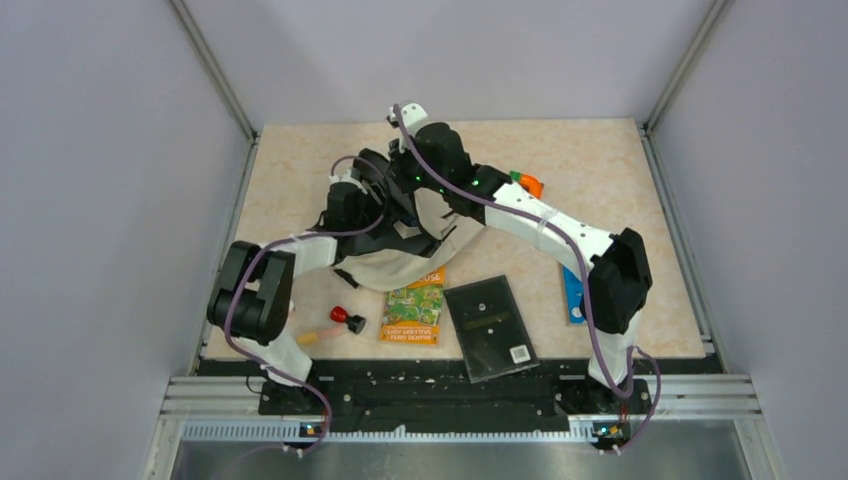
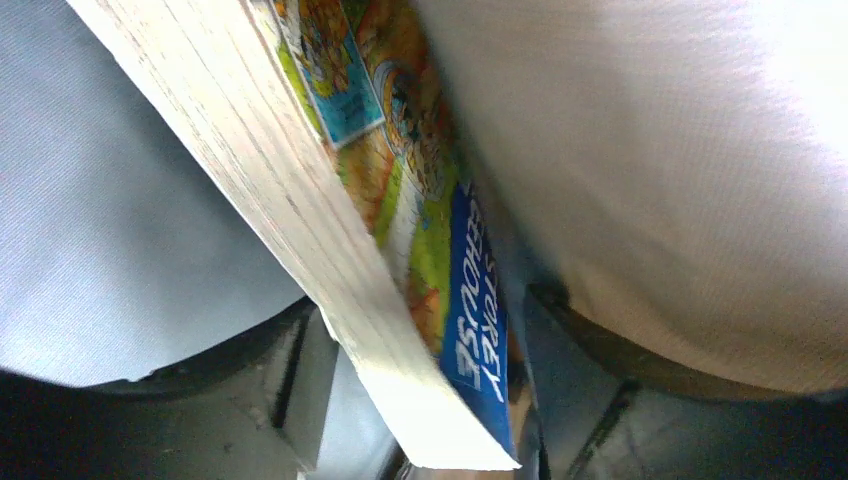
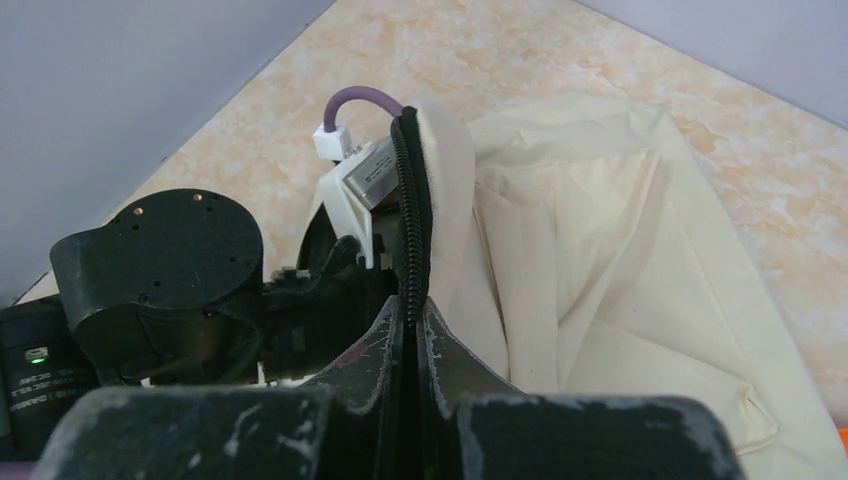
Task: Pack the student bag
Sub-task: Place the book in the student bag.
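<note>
Working left to right from overhead, a small red-capped item point(image 1: 345, 318) lies loose near my left arm's base, not yet packed. My left gripper point(image 2: 430, 370) is buried in the student bag point(image 1: 400, 265), which sits slumped mid-table between the two arms. On the left wrist view its jaws stand close on either side of a colourful paperback point(image 2: 400, 200), opening to release it. Pale lining runs along one side of the paperback and cream cloth along the other, so I judge it is being fed edge-first into the bag. A green book point(image 1: 413, 306) lies flat at the bag's near edge, its top tucked under the fabric, and a black case point(image 1: 490, 328) lies just right of it. Both are waiting within easy reach. My right gripper point(image 3: 410, 345) is pinched fully closed on the bag's black zipper rim. It lifts that rim so the mouth stays open for the other arm. A blue item point(image 1: 572, 295) shows partly under the right arm.
</note>
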`<state>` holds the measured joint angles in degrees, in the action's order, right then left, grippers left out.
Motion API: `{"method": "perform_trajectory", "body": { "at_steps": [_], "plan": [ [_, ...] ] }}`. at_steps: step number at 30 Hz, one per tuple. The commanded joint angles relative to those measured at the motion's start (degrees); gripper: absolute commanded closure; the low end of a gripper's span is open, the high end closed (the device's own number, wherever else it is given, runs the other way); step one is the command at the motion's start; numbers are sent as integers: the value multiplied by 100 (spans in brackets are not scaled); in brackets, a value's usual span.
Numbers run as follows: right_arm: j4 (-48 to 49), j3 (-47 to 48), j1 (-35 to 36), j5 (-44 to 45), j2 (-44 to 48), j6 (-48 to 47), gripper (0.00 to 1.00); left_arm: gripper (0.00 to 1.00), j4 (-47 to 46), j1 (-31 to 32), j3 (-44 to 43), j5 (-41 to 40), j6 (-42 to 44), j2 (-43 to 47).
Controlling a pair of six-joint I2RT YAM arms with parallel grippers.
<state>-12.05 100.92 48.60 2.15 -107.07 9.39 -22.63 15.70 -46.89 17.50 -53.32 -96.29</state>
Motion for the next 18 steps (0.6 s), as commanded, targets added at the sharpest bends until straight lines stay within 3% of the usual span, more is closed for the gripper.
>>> {"method": "perform_trajectory", "body": {
  "at_steps": [1,4,8,18],
  "plan": [
    [103,262,97,102,51,-75,100,24,1014,8,-184,-629,957,627],
    [74,261,97,172,78,-115,100,17,1610,-50,-63,-1018,1341,1061],
    [49,221,97,222,122,-145,100,14,2089,-67,142,-1167,1546,1609],
    [-77,128,89,921,91,-318,100,14,2117,-68,1045,-671,2154,3692]
  ]
}}
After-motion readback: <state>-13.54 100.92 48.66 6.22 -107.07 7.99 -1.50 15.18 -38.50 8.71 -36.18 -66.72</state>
